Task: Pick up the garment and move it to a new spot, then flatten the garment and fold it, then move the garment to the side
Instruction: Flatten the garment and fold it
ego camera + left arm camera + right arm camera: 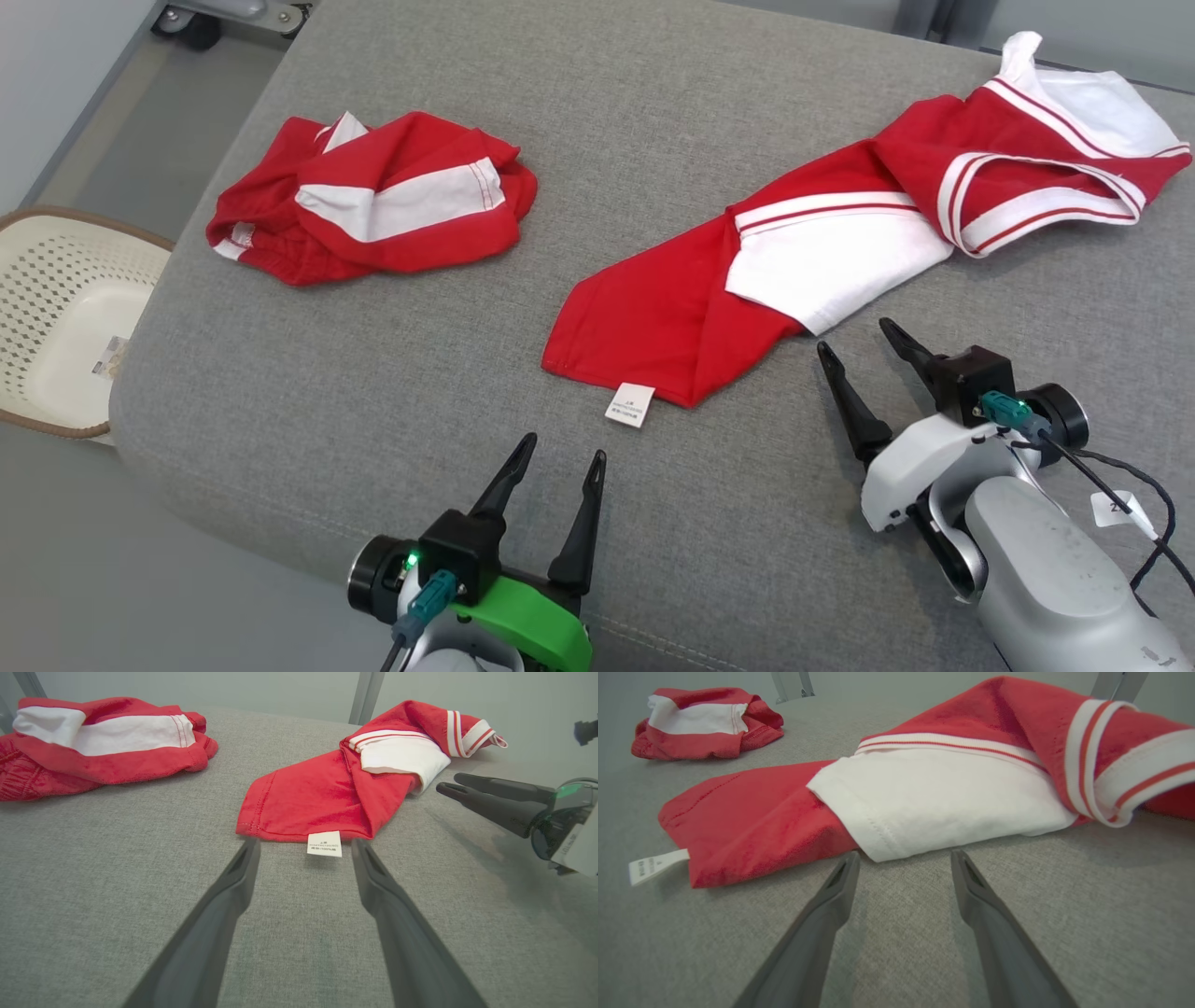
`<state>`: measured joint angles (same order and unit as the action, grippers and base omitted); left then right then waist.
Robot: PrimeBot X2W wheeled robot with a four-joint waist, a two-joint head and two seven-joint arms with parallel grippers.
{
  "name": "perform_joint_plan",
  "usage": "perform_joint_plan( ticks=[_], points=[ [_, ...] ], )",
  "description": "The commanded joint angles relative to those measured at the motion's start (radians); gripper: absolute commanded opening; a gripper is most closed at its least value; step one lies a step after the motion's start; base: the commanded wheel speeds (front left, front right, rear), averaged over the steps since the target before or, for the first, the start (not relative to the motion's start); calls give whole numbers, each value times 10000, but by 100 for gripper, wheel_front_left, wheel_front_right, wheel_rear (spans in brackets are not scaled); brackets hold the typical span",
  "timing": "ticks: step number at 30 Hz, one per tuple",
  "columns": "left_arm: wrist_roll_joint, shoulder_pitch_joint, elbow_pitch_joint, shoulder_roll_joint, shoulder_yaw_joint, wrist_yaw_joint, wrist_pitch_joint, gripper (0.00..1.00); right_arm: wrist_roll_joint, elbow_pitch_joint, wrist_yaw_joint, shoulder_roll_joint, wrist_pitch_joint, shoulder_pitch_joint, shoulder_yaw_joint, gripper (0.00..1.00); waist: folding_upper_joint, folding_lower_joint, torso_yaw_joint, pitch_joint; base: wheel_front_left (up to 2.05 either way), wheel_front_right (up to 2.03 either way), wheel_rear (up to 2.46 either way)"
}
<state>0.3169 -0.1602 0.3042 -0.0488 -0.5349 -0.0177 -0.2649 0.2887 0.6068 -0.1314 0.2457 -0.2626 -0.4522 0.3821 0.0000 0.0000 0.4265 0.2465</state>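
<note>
Red-and-white garment (672, 308): lying stretched out on grey cushion (373, 392). My left gripper (566, 446): spread, empty, near its label (630, 404). My right gripper (853, 334): spread, empty, beside white panel

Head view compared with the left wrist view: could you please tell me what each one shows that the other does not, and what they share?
Head view: the cream perforated plastic basket on the floor beside the grey fabric cushion, and the green bracket behind the left end effector. Left wrist view: the stitched hem line on the long red-and-white garment and the print on its small white label. Both: that garment, the label, the crumpled red-and-white garment, the cushion, and the left end effector and right end effector, both open.
</note>
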Motion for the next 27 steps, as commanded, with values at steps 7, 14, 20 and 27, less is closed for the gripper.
perform_joint_plan(
  ticks=[7,14,20,27],
  points=[
    [228,55,-113,-32,-126,-94,9,100,-579,769,14,24,-31,-397,-252,100,0,0,574,130,0,0,0],
    [335,102,-195,-30,-171,-182,9,100,-1104,984,14,-64,-32,-579,-717,100,0,0,758,300,0,0,0],
    [316,-9,-161,-30,-169,-173,9,100,-1322,1028,14,-150,-32,-556,-915,33,0,0,704,312,0,0,0],
    [140,125,-23,-32,34,-108,9,100,-1433,649,14,-259,-32,-196,-1111,0,0,0,277,-33,0,0,0]
  ],
)
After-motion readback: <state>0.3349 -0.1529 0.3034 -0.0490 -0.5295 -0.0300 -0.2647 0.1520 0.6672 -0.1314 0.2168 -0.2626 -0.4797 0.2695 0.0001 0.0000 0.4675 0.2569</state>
